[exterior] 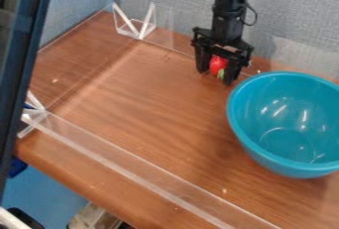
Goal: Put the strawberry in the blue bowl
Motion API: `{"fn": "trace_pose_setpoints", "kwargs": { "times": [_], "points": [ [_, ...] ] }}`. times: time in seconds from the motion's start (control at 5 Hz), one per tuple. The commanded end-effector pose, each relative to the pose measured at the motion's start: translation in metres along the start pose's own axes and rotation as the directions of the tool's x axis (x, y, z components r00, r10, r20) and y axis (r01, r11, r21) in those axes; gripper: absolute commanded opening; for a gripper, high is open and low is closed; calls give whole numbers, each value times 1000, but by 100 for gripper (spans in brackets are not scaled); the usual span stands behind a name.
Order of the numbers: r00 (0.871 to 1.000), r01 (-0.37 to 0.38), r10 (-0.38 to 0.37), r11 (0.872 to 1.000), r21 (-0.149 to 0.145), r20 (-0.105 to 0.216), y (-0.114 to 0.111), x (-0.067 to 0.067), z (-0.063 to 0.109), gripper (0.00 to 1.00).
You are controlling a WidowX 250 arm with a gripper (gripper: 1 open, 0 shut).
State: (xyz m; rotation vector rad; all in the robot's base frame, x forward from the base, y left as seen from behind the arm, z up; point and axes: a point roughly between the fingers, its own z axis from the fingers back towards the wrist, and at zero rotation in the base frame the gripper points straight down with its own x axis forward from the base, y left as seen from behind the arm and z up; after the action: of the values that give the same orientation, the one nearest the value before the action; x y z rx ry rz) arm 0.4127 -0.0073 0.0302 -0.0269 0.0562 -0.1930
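Note:
The small red strawberry (pixel 217 64) lies on the wooden table just beyond the left rim of the blue bowl (pixel 260 124). My gripper (pixel 219 67) points straight down over the berry. Its dark fingers (pixel 199 58) stand apart on either side of the berry, open and not clamped on it. The red fruit shows in the gap between them. The large glossy teal bowl sits at the right with nothing inside, a short distance in front and to the right of the gripper.
A low clear acrylic wall (pixel 119 159) runs along the table's front edge. A clear plastic stand (pixel 133 22) sits at the back left corner, and another clear piece (pixel 30 114) at the left edge. A blue panel backs the wooden table (pixel 133 94).

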Motion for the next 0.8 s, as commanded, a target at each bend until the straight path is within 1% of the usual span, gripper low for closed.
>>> {"fn": "trace_pose_setpoints", "kwargs": {
  "times": [0.0, 0.6],
  "points": [
    [994, 38, -40, 999, 17, 100, -6, 3, 40, 0],
    [986, 65, -68, 998, 23, 156, -12, -10, 68, 0]
  ]
}}
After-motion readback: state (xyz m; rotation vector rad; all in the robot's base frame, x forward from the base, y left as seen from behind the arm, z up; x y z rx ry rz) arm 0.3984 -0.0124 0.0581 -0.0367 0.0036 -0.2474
